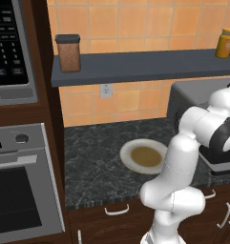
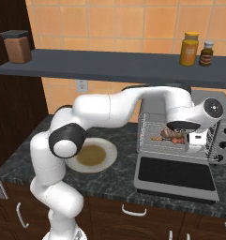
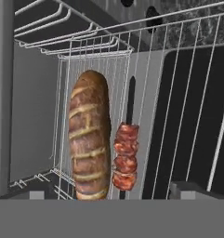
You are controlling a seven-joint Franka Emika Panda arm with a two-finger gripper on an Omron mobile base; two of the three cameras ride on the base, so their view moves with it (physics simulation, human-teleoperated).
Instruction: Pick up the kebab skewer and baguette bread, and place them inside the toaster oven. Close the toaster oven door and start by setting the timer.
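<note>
Risk noted: with my gripper [image 2: 180, 132] at the toaster oven [image 2: 180, 140] mouth, its state impossible to tell, withdrawing carelessly could snag the wire rack [image 3: 178, 93] and drag out the baguette bread [image 3: 89, 135], crusty golden-brown, lying at 12 o'clock behind the kebab skewer [image 3: 126, 155].

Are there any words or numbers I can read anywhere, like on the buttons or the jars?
None can be read.
Microwave buttons: white marks, too blurred to read.
Yellow jar and small dark jar on the shelf: labels too small to read.
Toaster oven knobs: no readable marks.
</note>
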